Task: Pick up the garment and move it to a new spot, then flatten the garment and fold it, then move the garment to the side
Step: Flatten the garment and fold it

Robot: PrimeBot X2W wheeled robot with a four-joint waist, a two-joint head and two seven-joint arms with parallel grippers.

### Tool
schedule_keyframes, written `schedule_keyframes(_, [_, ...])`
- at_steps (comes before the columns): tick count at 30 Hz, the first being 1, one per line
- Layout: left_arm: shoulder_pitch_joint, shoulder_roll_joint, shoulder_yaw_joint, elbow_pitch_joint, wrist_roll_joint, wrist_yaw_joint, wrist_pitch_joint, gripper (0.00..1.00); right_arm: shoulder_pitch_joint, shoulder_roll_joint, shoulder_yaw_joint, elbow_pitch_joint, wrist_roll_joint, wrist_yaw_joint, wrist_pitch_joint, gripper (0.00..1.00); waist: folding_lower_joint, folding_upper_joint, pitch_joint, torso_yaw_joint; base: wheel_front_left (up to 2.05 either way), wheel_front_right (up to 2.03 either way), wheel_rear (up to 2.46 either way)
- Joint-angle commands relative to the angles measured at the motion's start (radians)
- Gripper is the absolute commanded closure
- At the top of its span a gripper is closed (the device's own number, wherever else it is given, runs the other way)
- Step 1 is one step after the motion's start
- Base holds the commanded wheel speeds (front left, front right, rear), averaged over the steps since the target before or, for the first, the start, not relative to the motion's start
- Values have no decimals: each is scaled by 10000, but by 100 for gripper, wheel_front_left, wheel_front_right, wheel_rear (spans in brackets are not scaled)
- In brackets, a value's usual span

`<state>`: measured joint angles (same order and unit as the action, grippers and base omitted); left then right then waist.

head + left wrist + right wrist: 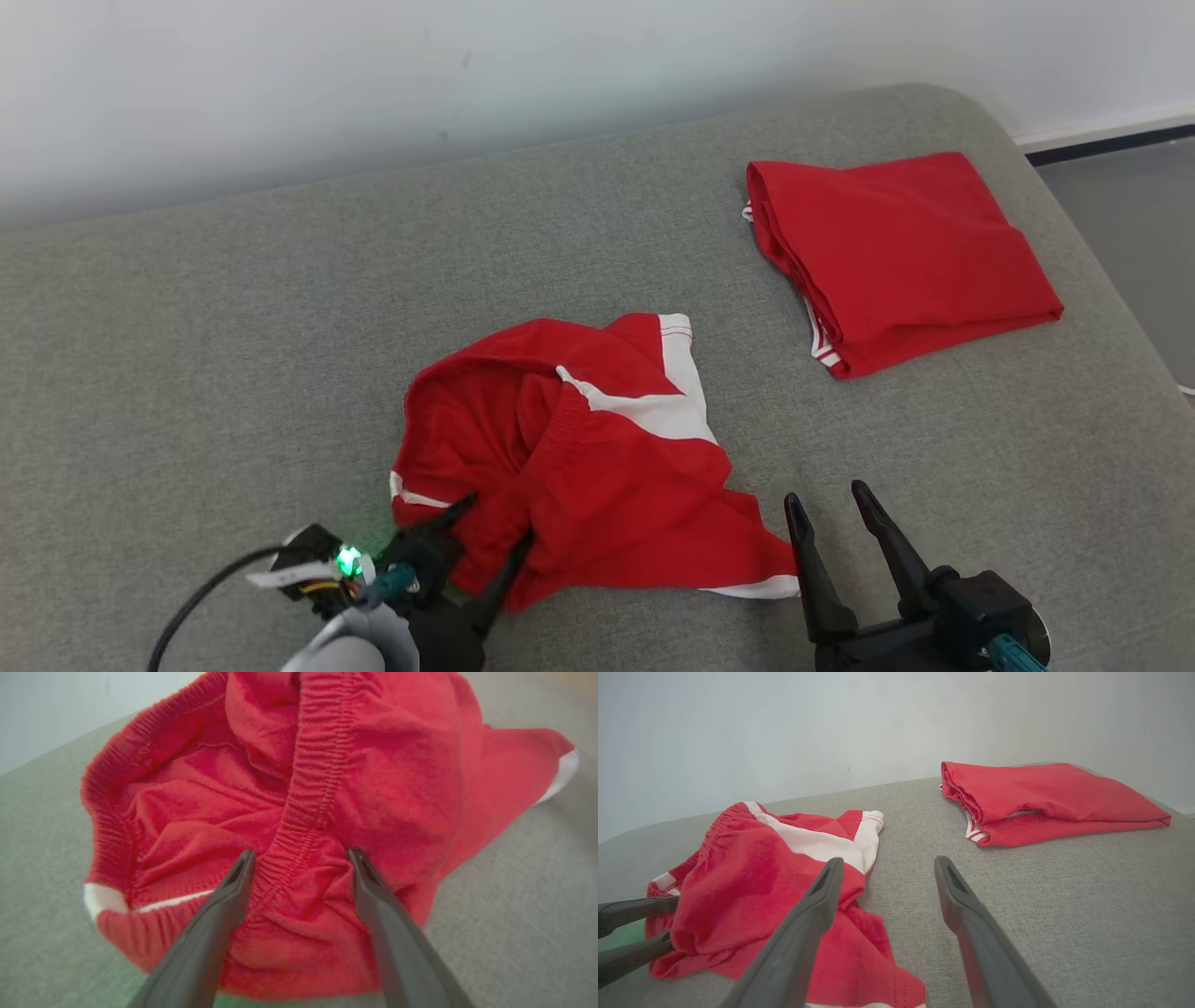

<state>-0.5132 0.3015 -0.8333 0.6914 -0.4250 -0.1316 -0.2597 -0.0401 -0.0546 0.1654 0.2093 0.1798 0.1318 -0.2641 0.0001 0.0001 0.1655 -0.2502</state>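
A crumpled red garment point(579, 457) with white panels and an elastic waistband lies in a heap near the front middle of the grey cushion point(233, 355). My left gripper point(497, 519) stands open at the heap's near left edge. Its two fingers straddle a ridge of waistband cloth point(299, 868) and press into the fabric. My right gripper point(826, 502) is open just right of the heap, over bare cushion, with nothing between its fingers. In the right wrist view the garment point(752, 882) lies left of my right gripper point(887, 865), and the left gripper's fingers point(635, 910) show at its far side.
A second red garment point(896, 257), folded flat, lies at the cushion's far right; it also shows in the right wrist view point(1045, 798). A pale wall point(467, 75) runs behind the cushion. Floor point(1130, 205) drops off at the right edge. Bare cushion stretches to the left.
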Motion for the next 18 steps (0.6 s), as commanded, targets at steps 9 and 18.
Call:
schedule_keyframes(9, [-1043, -265, -1002, 1440, -947, 24, 71, 0, -100, 43, 62, 150, 45, -19, -8, 0, -1, -1, 18, -4, 0, 0, 0])
schedule_keyframes(18, [-1239, -338, -1665, 1586, -1910, 25, -22, 100, 253, 46, -97, 129, -54, -19, -8, 0, -1, -1, -442, 349, 0, 0, 0])
